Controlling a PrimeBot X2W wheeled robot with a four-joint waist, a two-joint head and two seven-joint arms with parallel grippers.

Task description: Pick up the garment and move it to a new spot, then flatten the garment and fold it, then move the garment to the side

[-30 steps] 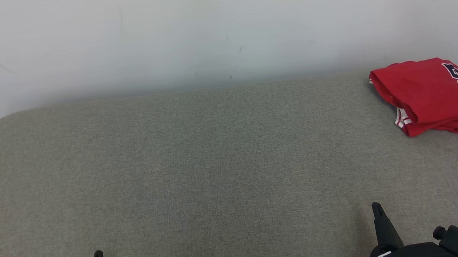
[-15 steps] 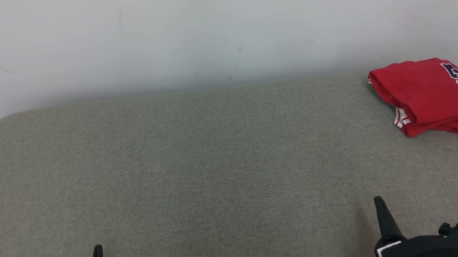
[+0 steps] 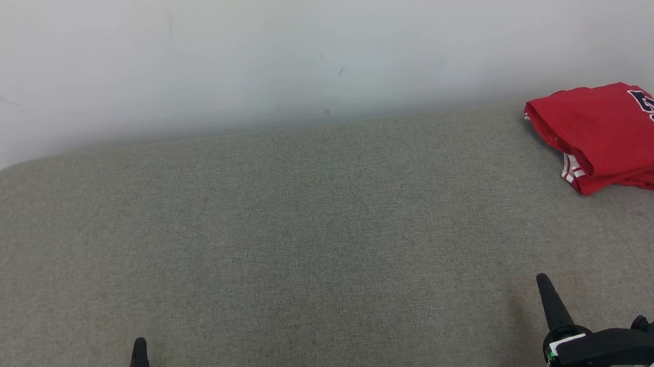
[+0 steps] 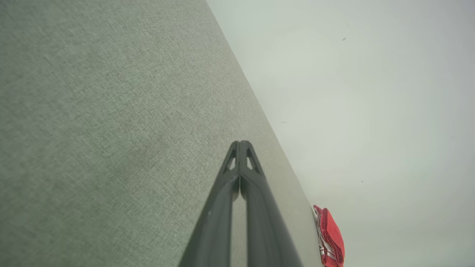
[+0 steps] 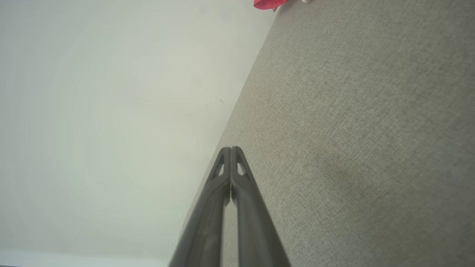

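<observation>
Both hands have crept a little farther up from the near edge of the counter (image 3: pixel 307 236) over the last second, while the garment has stayed where it lay. That garment, a red jersey (image 3: pixel 611 135) folded into a thick bundle, sits at the counter's far right corner, close to the far edge where the pale wall (image 3: pixel 294 47) begins. Dark numerals outlined in white show on its top face, and white striped trim peeks from its near left fold. Its right part runs out of the head view. The left wrist view shows the jersey (image 4: pixel 332 237) edge-on along the far edge, and the right wrist view catches a sliver of it (image 5: pixel 267 3) at the same edge.

Nothing touches the jersey; both hands are well apart from it. The right hand (image 3: pixel 541 278) is above the near right part of the counter, its two dark fingers pressed together and holding nothing (image 5: pixel 231 148). The left hand (image 3: pixel 138 342) is by the near edge toward the left, likewise closed tip to tip and empty (image 4: pixel 240 142). Grey-green woven fabric covers the counter, whose far left corner is rounded.
</observation>
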